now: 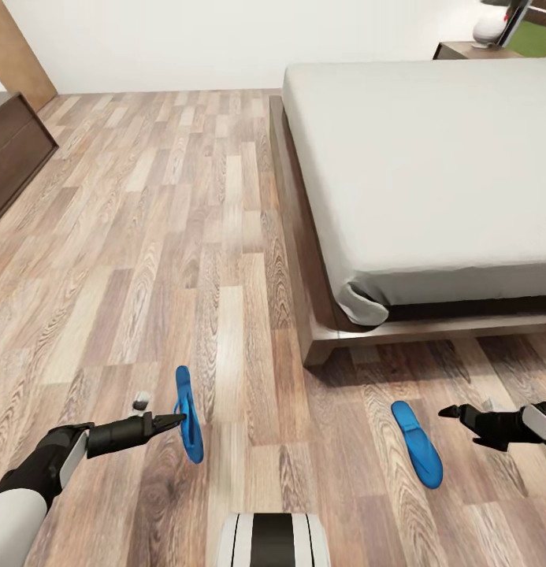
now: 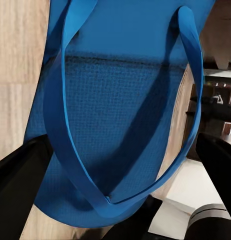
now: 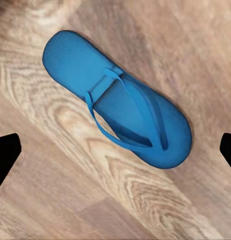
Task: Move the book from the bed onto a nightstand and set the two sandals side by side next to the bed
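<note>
- Nearest, the left gripper [image 1: 180, 418] holds one blue sandal [image 1: 187, 413] on its edge above the wood floor [image 1: 146, 236], its fingers pressed onto the sole; this sandal looks lifted but not yet set down.
- The left wrist view adds what the head view cannot: the straps [image 2: 65, 120] and the textured sole up close, with a dark finger [image 2: 20, 175] on either side of the sandal [image 2: 120, 100].
- The other sandal [image 1: 417, 443] lies flat on the floor near the foot corner of the bed [image 1: 430, 181], well apart from the held one. So the pair is not yet side by side.
- The right gripper [image 1: 454, 411] hovers just beside that sandal, holding nothing. In the right wrist view the sandal [image 3: 118, 100] lies strap-up, with the fingertips [image 3: 5, 155] spread wide at the two edges.
- Farther off, the mattress top that shows is bare; I see no book on it, so I cannot judge that part of the task.
- Farthest, a nightstand [image 1: 473, 50] with a white lamp base [image 1: 488, 30] stands past the bed's head end.
</note>
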Controlling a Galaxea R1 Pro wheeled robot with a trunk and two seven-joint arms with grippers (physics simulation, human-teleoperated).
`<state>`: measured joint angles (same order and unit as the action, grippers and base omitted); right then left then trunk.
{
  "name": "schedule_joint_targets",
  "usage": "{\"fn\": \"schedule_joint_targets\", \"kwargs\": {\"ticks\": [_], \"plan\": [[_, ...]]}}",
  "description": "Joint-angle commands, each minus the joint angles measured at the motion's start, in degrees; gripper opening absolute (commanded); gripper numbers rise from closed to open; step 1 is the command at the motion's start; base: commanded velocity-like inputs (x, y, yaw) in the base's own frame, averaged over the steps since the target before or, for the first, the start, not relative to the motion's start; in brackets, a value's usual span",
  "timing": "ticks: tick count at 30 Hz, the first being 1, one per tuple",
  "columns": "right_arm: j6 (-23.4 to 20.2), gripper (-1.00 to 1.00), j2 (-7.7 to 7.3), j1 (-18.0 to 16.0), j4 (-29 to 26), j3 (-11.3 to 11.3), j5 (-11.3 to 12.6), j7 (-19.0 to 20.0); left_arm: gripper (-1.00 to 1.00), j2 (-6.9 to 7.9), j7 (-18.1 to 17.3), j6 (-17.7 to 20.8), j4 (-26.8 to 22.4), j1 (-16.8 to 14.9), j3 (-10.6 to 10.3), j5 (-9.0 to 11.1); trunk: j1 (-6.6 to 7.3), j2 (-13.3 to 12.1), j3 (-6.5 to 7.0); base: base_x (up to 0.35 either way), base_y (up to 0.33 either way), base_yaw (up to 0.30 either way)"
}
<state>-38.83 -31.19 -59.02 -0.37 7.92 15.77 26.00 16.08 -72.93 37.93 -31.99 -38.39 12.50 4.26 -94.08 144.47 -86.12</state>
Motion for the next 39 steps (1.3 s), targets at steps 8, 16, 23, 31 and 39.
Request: {"fn": "schedule_joint_targets", "kwargs": {"ticks": [8,16,23,31,39], "plan": [[6.89,1.0,0.67,1.53,3.24,0.36,9.13,12.33,-1.0,-0.8,3.47,0.16,0.0,-0.06,-0.05,0.13,0.21,-0.1,1.75,0.0,0.0,0.0],[8.98,1.0,2.69,5.89,3.5,0.35,14.53,17.16,-1.0,-1.15,4.02,0.13,0.0,-0.04,-0.1,0.14,0.42,-0.2,3.52,0.0,0.0,0.0],[10.15,1.0,3.8,9.04,3.52,0.35,15.5,21.58,-1.0,-2.03,5.04,0.13,0.0,-0.08,-0.1,0.12,0.6,-0.3,5.07,0.0,0.0,0.0],[10.61,1.0,5.9,11.8,3.53,0.37,15.92,24.35,-1.0,-2.34,6.32,0.12,0.0,-0.08,-0.05,0.39,0.81,-0.4,6.84,0.0,0.0,0.0],[10.75,1.0,6.85,12.51,3.53,0.32,16.01,24.44,-1.0,-2.37,6.53,0.12,0.0,-0.06,0.02,0.49,1.01,-0.51,8.61,0.0,0.0,0.0]]}}
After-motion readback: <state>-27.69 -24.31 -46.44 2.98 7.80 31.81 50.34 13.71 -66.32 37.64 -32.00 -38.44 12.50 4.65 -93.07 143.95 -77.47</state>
